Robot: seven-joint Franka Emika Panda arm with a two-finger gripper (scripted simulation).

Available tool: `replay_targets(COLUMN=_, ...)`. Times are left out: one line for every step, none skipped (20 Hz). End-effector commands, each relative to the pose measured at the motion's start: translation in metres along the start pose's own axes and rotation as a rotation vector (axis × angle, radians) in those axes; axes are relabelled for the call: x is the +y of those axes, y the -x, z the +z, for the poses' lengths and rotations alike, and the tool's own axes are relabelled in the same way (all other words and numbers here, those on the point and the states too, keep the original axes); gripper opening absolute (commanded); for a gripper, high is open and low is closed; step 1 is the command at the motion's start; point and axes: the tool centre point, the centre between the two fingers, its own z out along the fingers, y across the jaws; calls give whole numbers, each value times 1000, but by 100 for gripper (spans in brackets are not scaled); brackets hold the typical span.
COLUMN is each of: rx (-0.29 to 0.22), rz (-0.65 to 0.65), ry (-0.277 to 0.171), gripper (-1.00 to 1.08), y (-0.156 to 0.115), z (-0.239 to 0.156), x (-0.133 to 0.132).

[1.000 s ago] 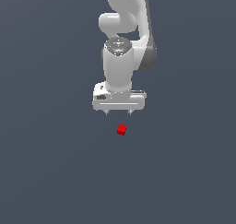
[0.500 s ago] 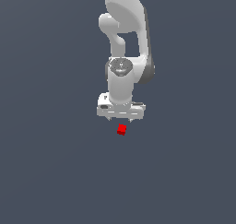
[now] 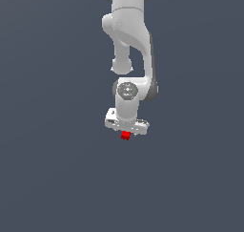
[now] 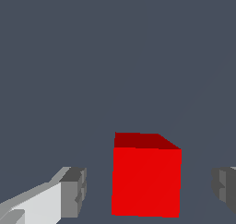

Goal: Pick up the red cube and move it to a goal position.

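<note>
The red cube (image 3: 125,136) rests on the dark grey floor, partly covered by the white gripper (image 3: 126,132) that has come down over it. In the wrist view the cube (image 4: 146,179) stands between the two grey fingertips (image 4: 73,192), with a clear gap on each side. The gripper (image 4: 150,191) is open and straddles the cube without touching it. The fingers are hidden in the exterior view behind the hand.
The white arm (image 3: 128,45) rises straight above the gripper in the exterior view. The plain dark grey floor (image 3: 57,178) surrounds the cube on all sides.
The gripper has descended from above the cube down onto it, so the cube now sits between the open fingers. The cube has not moved.
</note>
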Motion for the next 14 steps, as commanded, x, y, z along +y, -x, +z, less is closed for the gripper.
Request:
replay_targets(rx=-1, rz=22, ry=0, gripper=100, y=0, z=12, x=-1)
replay_targets(rx=-1, rz=28, ry=0, gripper=100, y=0, z=15, x=-2)
replay_targets(rx=-2, rz=32, ry=0, gripper=100, y=0, z=18, x=-2)
replay_targets(rx=-2, rz=36, ry=0, gripper=100, y=0, z=21, x=-3)
replay_targets(rx=-3, rz=39, ry=0, gripper=100, y=-1, z=22, x=-3)
replay_targets(rx=-3, rz=41, ry=0, gripper=100, y=-1, z=23, x=-3)
replay_targets(rx=-3, rz=42, ry=0, gripper=100, y=-1, z=24, x=-3)
replay_targets(rx=-3, rz=42, ry=0, gripper=100, y=-1, z=24, x=-3)
replay_targets(rx=-3, rz=41, ry=0, gripper=100, y=-1, z=23, x=-3)
replay_targets(rx=-3, rz=40, ry=-1, gripper=100, y=-1, z=22, x=-3)
replay_targets(rx=-3, rz=40, ry=-1, gripper=100, y=-1, z=22, x=-3)
replay_targets(rx=-3, rz=40, ry=-1, gripper=-100, y=-1, z=22, x=-3)
replay_targets(rx=-3, rz=40, ry=-1, gripper=-100, y=-1, z=22, x=-3)
replay_targets(rx=-3, rz=40, ry=-1, gripper=-100, y=-1, z=22, x=-3)
